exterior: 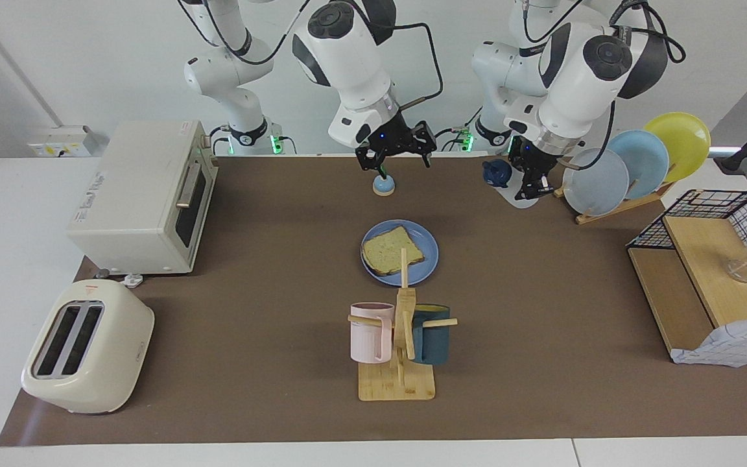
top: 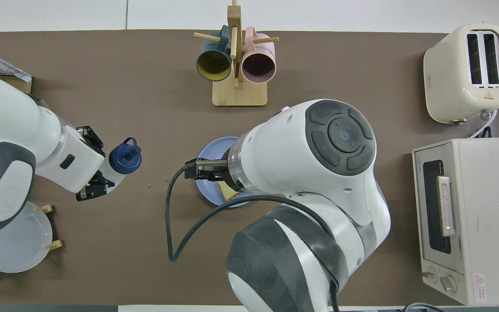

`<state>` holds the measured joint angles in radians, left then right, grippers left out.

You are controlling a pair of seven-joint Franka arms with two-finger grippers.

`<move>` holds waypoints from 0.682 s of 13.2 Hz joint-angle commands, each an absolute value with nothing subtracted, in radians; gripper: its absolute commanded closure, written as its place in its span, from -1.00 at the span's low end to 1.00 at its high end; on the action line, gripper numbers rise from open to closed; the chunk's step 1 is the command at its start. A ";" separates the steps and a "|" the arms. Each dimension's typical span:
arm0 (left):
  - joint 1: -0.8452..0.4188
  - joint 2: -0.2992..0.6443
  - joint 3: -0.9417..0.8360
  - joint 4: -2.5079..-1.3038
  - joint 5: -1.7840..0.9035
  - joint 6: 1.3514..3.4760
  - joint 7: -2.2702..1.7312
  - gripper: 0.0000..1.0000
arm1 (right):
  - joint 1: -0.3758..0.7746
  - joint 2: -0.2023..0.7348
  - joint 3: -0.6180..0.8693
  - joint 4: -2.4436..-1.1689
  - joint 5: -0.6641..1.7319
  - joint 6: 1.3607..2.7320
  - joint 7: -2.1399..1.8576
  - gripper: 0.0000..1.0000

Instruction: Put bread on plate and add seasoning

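We see a brown mat covering the white bench [exterior: 270, 402], with pale walls around. The left claw [exterior: 532, 185] is clamped on the seasoning [exterior: 506, 178], lifted near the upright plates. The right claw [exterior: 394, 152], fingers apart, hangs above the bell, while the bread [exterior: 391, 250] lies on the plate [exterior: 425, 263].

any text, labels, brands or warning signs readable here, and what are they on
Nothing can be read for certain.
Oven: small vertical brand lettering by the door, too small to read; a red-and-white sticker near the knobs, unreadable.
Oven top in the facing view: a line of print, blurred.
Toaster: red triangle warning sign on top with tiny unreadable print; a small mark on its side, illegible.
Seasoning, plate, mugs: no text visible.
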<state>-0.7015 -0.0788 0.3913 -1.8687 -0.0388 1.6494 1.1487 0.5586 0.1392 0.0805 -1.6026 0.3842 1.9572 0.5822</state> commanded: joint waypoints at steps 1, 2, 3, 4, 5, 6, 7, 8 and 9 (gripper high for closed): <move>-0.706 -0.101 0.388 -1.881 -0.020 1.632 1.164 1.00 | 0.560 0.124 0.087 -1.531 0.439 1.911 0.687 -1.00; -0.706 -0.104 0.382 -1.881 -0.020 1.634 1.166 1.00 | 0.561 0.124 0.092 -1.511 0.448 1.908 0.708 -1.00; -0.706 -0.107 0.382 -1.882 -0.020 1.632 1.169 1.00 | 0.566 0.124 0.107 -1.506 0.469 1.923 0.747 -0.90; -0.706 -0.107 0.382 -1.888 -0.020 1.635 1.169 1.00 | 0.571 0.124 0.113 -1.502 0.462 1.939 0.765 -0.84; -0.706 -0.109 0.380 -1.890 -0.021 1.635 1.172 1.00 | 0.593 0.126 0.115 -1.503 0.465 1.983 0.772 -0.77; -0.706 -0.109 0.380 -1.890 -0.021 1.635 1.181 1.00 | 0.607 0.126 0.115 -1.505 0.465 2.009 0.772 -0.72; -0.704 -0.117 0.380 -1.896 -0.023 1.637 1.181 1.00 | 0.609 0.130 0.115 -1.503 0.465 2.029 0.772 -0.68; -0.704 -0.123 0.380 -1.905 -0.023 1.641 1.183 1.00 | 0.615 0.135 0.115 -1.503 0.471 2.077 0.775 -0.55; -0.704 -0.123 0.380 -1.907 -0.023 1.640 1.183 1.00 | 0.626 0.140 0.115 -1.503 0.471 2.104 0.776 -0.46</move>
